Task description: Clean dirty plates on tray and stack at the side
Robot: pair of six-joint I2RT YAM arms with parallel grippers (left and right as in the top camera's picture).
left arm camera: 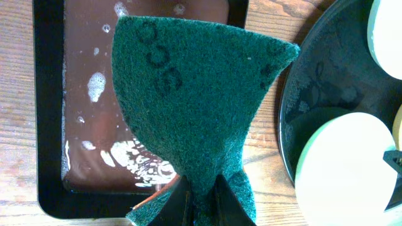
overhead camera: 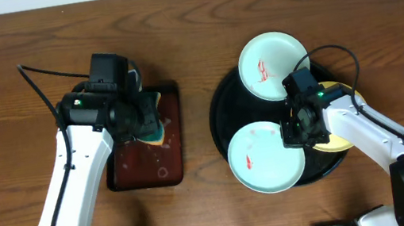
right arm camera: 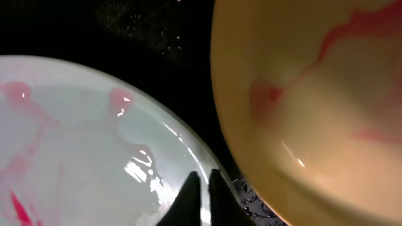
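Three dirty plates lie on the round black tray (overhead camera: 222,114). They are a far white plate (overhead camera: 271,62) with red smears, a front white plate (overhead camera: 261,160) with a red smear, and a pale yellow plate (overhead camera: 336,142) mostly under my right arm. My right gripper (overhead camera: 295,133) is just opening at the front white plate's right rim (right arm camera: 75,144), beside the yellow plate (right arm camera: 314,94), which has red streaks. My left gripper (left arm camera: 200,194) is shut on a green scouring sponge (left arm camera: 188,94), held over the brown tray (overhead camera: 158,127).
A dark-brown rectangular tray (left arm camera: 50,125) with soapy water stands left of the black tray (left arm camera: 314,94) under my left gripper (overhead camera: 148,125). A strip of bare wooden table separates the two trays. A black cable loops over the far right of the black tray.
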